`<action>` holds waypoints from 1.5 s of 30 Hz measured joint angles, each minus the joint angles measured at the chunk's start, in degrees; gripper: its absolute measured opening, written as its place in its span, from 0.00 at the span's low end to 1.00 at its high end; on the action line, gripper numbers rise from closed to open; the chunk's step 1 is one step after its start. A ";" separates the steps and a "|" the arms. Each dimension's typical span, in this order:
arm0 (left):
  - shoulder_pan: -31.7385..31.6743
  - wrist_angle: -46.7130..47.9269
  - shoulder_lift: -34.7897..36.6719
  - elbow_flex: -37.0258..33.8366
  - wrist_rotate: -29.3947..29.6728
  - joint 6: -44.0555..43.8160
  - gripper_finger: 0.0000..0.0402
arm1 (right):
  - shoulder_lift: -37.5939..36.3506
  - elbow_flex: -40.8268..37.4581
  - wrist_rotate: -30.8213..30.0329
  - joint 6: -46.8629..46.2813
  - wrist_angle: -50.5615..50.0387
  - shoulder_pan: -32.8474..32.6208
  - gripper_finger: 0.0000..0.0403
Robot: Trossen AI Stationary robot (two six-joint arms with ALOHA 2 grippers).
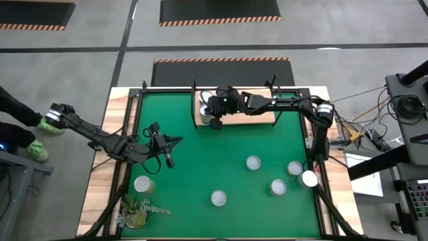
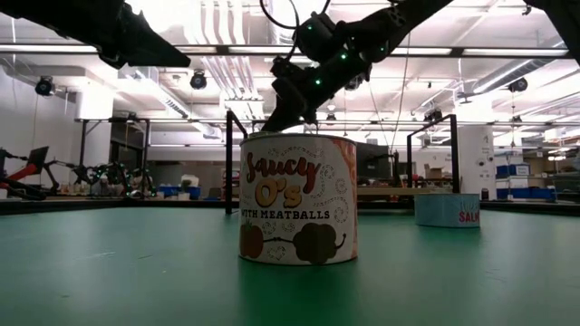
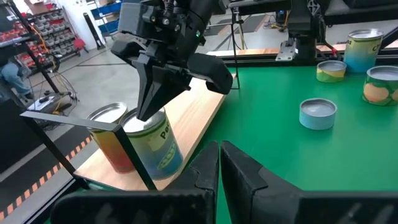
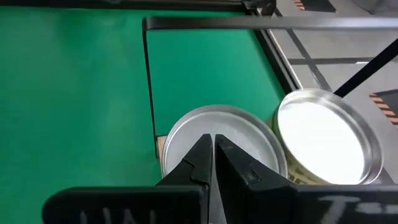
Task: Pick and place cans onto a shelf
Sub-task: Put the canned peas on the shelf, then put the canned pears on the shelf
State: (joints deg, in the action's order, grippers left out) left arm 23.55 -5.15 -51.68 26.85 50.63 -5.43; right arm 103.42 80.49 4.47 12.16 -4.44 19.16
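Shelf (image 1: 249,117) stands at the worktop's (image 1: 200,161) far edge. Two cans (image 3: 152,146) sit at the shelf's left end, just beside its corner post. Right claw (image 1: 215,115) hangs directly over them, fingers together, holding nothing. Left claw (image 1: 168,161) is near the left edge, fingers together, empty. Five cans (image 1: 253,163) stand scattered near the right and near edges, one can (image 1: 142,184) near the left. Open green between
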 joint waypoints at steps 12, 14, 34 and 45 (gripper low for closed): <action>-0.02 -2.15 0.02 0.03 -0.89 -6.57 0.00 | -5.25 3.64 4.57 -0.45 -3.59 -2.74 0.02; -0.09 1.29 0.00 1.54 -4.72 -9.94 0.00 | -7.92 3.64 4.57 0.10 -6.98 -3.86 0.02; 8.69 78.71 -30.72 45.57 -49.54 -74.87 0.00 | -29.79 -17.78 4.53 0.39 -2.97 -19.67 0.02; 25.12 81.43 -27.49 40.22 -49.83 -114.39 0.09 | -34.20 -24.16 4.54 0.44 4.49 -20.02 0.02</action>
State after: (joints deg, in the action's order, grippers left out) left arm 48.67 76.28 -79.17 67.07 0.80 -119.82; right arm 69.22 56.34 9.01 12.60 0.06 -0.86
